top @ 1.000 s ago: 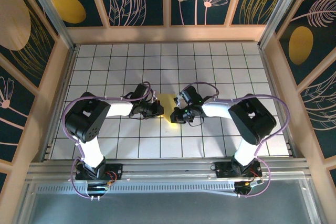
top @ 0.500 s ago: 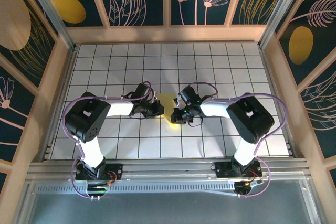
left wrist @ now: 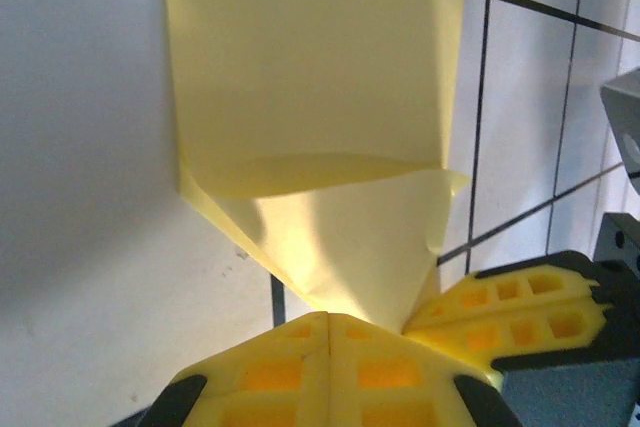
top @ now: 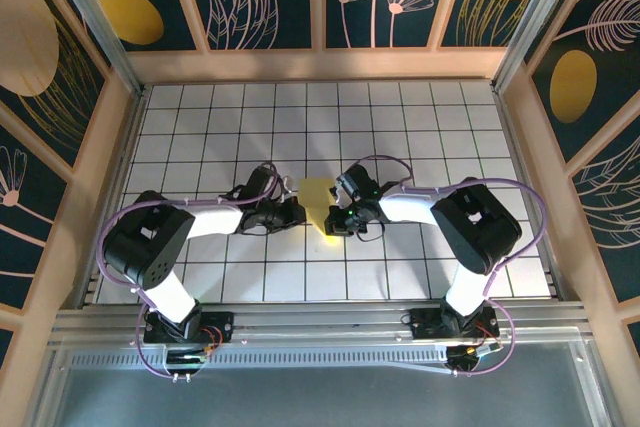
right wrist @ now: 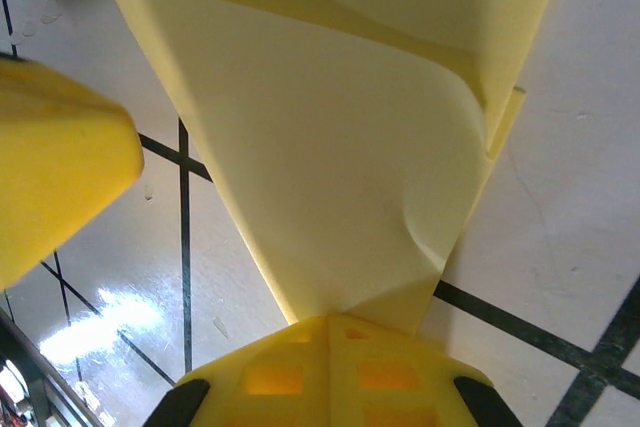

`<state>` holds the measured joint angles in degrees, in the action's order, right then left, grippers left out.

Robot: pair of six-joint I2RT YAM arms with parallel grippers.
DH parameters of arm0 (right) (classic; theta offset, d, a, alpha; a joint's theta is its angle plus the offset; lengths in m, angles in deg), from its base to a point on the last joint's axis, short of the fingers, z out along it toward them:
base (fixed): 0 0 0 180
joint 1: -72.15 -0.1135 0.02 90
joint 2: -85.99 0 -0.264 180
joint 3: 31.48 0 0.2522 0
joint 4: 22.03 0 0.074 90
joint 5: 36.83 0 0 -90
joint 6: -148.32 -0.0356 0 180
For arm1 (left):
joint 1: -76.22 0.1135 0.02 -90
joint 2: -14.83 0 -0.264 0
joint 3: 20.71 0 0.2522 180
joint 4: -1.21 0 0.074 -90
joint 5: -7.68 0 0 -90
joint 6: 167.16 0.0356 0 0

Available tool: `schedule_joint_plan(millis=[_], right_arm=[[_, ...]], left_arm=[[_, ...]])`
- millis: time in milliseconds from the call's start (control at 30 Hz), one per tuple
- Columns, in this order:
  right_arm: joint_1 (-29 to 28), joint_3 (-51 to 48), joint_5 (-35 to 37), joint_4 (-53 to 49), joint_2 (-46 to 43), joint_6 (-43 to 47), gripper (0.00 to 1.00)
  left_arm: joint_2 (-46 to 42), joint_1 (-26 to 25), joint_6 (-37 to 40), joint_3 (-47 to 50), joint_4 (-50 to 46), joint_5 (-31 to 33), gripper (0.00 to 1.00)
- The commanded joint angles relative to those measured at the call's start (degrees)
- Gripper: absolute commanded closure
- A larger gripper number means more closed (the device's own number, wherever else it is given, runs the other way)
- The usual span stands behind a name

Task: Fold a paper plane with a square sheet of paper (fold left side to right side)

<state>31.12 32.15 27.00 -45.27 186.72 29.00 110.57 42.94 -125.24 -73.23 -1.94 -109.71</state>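
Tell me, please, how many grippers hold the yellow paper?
0: the left gripper is shut beside the paper; the right gripper, shut, only presses the pointed end down.

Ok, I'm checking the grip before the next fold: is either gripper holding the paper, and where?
Neither pinches it, it seems. Both are shut, and only the right gripper presses its tips on the narrow end of the paper.

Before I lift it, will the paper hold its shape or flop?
Probably floppy: the paper bows and curls along its folded flap. Likely very light, being one thin sheet. It may slide on the glossy tiles if pushed.
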Motion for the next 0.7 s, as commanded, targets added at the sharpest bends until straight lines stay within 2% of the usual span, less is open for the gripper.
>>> schedule_joint_plan(millis=[0, 367, 667], right_arm=[[-0.13, -1.35, 9.38, -6.43, 3.99, -0.65, 1.00], [-0.84, -0.82, 9.91, -6.97, 4.99, -0.83, 1.00], [-0.98, -1.00, 9.96, -7.47, 4.92, -0.81, 1.00]], left_arm=[[-0.58, -0.97, -3.18, 1.30, 5.99, -3.17, 1.00], [3.85, -1.79, -4.74, 0.06, 10.08, -4.35, 1.00], [6.52, -1.81, -2.73, -2.61, 7.66, -0.07, 1.00]])
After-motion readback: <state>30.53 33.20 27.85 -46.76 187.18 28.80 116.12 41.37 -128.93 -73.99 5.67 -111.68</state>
